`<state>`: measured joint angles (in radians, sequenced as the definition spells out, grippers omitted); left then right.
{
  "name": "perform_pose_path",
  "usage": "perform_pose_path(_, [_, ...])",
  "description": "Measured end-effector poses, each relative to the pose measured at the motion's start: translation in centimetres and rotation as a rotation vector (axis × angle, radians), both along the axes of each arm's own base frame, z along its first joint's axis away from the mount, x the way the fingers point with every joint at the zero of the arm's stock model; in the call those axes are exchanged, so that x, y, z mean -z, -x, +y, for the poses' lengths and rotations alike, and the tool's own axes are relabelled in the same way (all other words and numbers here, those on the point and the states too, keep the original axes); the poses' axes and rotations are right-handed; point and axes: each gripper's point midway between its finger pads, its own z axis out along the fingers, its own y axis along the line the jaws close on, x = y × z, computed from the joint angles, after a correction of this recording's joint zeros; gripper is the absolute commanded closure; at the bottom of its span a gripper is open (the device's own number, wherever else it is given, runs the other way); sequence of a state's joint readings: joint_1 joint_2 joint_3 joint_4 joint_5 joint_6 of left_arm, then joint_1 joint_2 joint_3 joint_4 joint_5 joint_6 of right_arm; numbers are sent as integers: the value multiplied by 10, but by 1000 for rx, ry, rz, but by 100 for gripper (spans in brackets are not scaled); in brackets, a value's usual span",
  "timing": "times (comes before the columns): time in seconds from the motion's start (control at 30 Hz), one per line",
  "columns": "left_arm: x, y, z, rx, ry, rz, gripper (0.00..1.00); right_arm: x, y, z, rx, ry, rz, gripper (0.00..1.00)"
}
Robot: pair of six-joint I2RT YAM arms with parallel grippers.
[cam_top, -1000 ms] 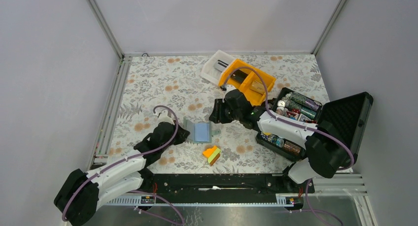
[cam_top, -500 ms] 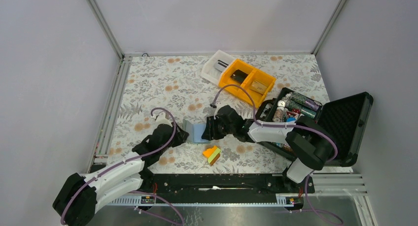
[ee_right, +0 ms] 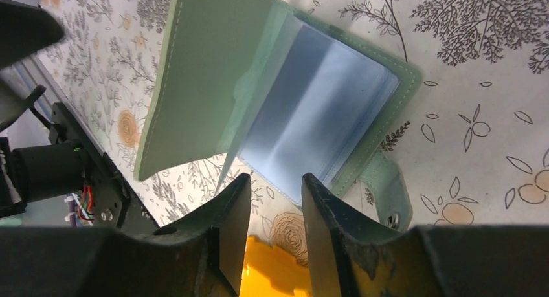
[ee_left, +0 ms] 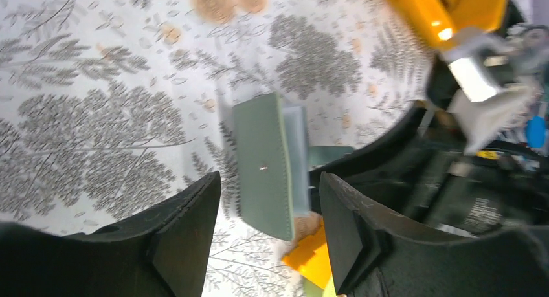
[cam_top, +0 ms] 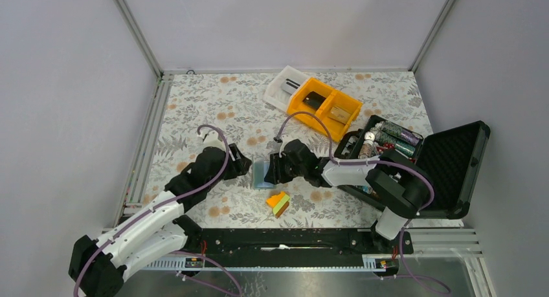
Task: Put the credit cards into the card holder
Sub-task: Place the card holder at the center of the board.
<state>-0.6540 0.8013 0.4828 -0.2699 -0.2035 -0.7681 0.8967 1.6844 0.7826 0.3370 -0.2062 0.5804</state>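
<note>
card holder: 1 | wedge block: 1 | orange bin: 1 | white tray: 1 | black case: 1

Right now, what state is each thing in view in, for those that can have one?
card holder, lying half open, one flap raised, no card seen in its clear pockets.
left claw, open, holding nothing.
right claw, partly open at the holder's edge, nothing seen between its fingers.
black case, lid open.
credit cards, lying in the orange bin and white tray, none in the holder.
</note>
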Motion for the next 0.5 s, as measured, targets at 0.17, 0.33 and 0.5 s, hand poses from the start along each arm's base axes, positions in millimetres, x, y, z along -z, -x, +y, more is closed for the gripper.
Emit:
perform_pose_path(0.17, [-23,0,-15,61,56,-24,44,11,-1,8,-21,2,20,62])
perform_pose_path(0.33, [-30,7,-20,102,87,-28,47,1,-11,27,-48,-35,1,62])
perform_pose_path(0.5, [-39,16,-31,178,134,-38,51,-23,-26,52,-76,-91,-43,62])
